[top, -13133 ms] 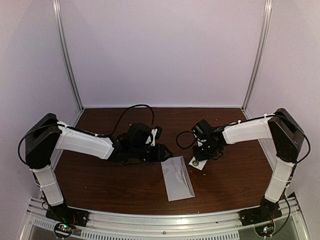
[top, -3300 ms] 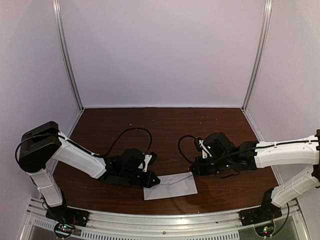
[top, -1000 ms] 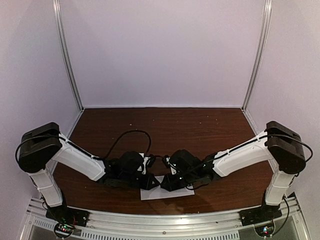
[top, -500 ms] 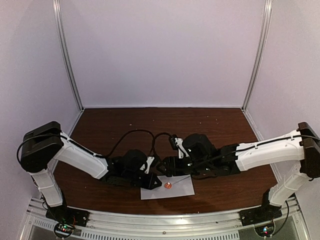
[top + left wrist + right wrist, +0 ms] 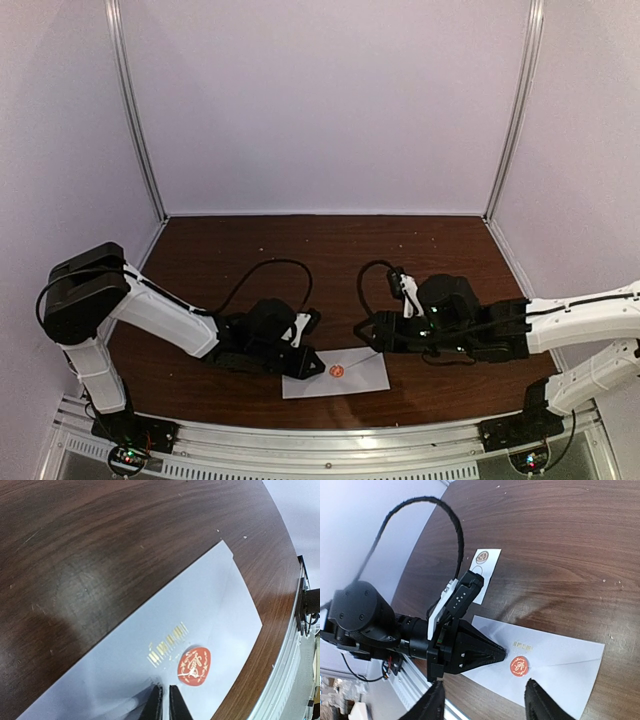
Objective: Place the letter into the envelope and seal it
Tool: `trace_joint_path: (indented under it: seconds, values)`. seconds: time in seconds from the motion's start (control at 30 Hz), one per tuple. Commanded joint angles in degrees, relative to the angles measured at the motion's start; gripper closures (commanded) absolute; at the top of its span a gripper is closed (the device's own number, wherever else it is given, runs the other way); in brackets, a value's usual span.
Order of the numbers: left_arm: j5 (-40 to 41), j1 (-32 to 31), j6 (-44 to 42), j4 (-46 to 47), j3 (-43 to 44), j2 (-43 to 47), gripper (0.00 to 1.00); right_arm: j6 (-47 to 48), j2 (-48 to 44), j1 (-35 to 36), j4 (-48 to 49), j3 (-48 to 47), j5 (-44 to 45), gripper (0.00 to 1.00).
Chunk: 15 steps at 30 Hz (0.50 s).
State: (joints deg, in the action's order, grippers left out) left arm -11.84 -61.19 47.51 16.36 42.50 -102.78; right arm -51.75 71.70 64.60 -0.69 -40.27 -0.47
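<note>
Drawn back rightward since half a second ago, off the paper: right gripper (image 5: pixel 368 334), jaws apart, holding nothing. Left behind on the flap's tip, a red seal (image 5: pixel 336 371).

Left gripper (image 5: pixel 165 703) pinched shut on nothing, tips pressed down on the envelope (image 5: pixel 355 378) just short of the seal, pinning it flat.

Envelope under and ahead of the left tips, long axis running on from them toward the right arm. From the right gripper, near, lower and toward the robot, not touching.

Flap down with the seal across it; sealing judged done or nearly so. Left nearer, in contact. Next, probably the right gripper down to the envelope's right part to close there, the left staying pressed on it, without dragging the paper sideways.
</note>
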Motion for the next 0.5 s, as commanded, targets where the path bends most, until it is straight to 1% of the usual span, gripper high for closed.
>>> trace_joint_path:
  seconds: [0.0,0.07,0.17,0.47]
  values:
    - [0.87,-0.16,-1.30,-0.71,1.63,-0.87,0.93,-2.74,-6.18,0.27,-1.15,5.04,5.08,0.53]
    - [1.34,-0.14,-1.34,-0.71,1.72,-0.75,0.92,-2.98,-6.71,0.31,-0.70,5.54,4.24,0.59]
    - [0.89,-0.18,-1.70,-1.23,2.29,-1.00,0.92,-3.06,-4.79,0.42,0.53,5.61,1.82,0.64]
    - [1.48,-0.17,-1.80,-1.48,1.83,-1.23,0.93,-2.34,9.96,2.97,9.97,1.84,-4.03,0.79]
